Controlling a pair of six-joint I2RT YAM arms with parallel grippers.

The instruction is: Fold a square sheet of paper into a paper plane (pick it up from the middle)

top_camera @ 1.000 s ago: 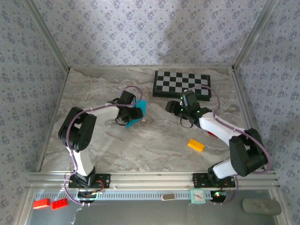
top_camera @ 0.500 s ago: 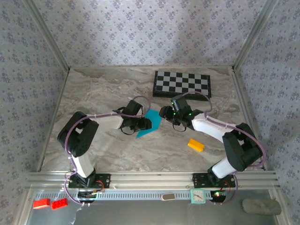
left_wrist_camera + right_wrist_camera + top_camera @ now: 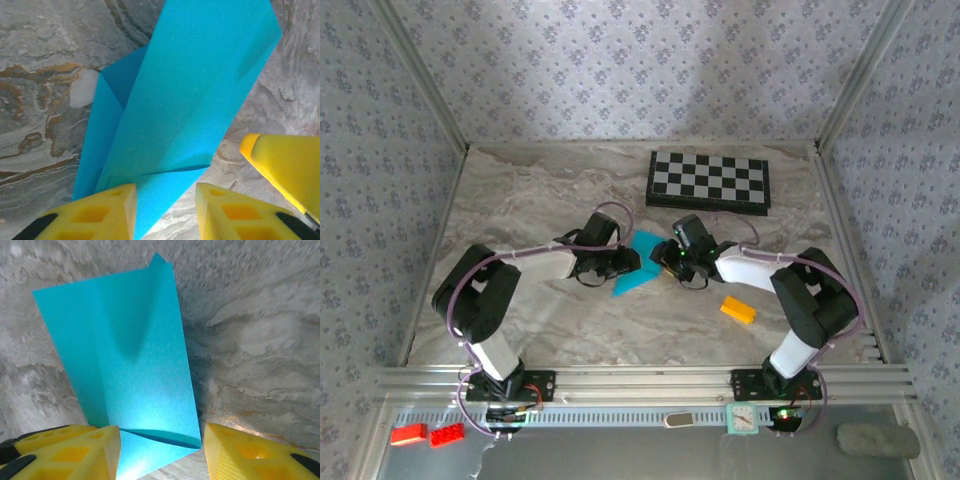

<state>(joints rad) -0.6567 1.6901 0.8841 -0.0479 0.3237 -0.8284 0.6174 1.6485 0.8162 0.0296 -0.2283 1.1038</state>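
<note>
the folded cyan-blue sheet of paper [image 3: 633,281] sits near the middle of the marble table [image 3: 540,190], just below and left of the chessboard [image 3: 710,180], caught between the two arms, which reach in from either side and nearly meet there

the left gripper [image 3: 626,263] comes at it from the left and the right gripper [image 3: 664,258] from the right, the paper slanting between them from upper right to lower left

in the left wrist view the sheet [image 3: 190,90] runs up from between the yellow fingers [image 3: 110,210] as a long doubled strip with a flap folded behind on its left; the left gripper [image 3: 165,189] stands at a narrow-to-middling gap with the paper's lower end inside it, and i cannot tell whether it is really pinching; one yellow finger of the other arm [image 3: 285,160] shows at the right edge

in the right wrist view the paper [image 3: 135,355] stands with a crease down it and a curled lower edge, almost filling the middling gap of the right gripper [image 3: 162,432]; grip or not, i cannot tell

a small yellow-orange block [image 3: 738,310] lies on the table, right of and below the grippers, well apart from the paper
</note>
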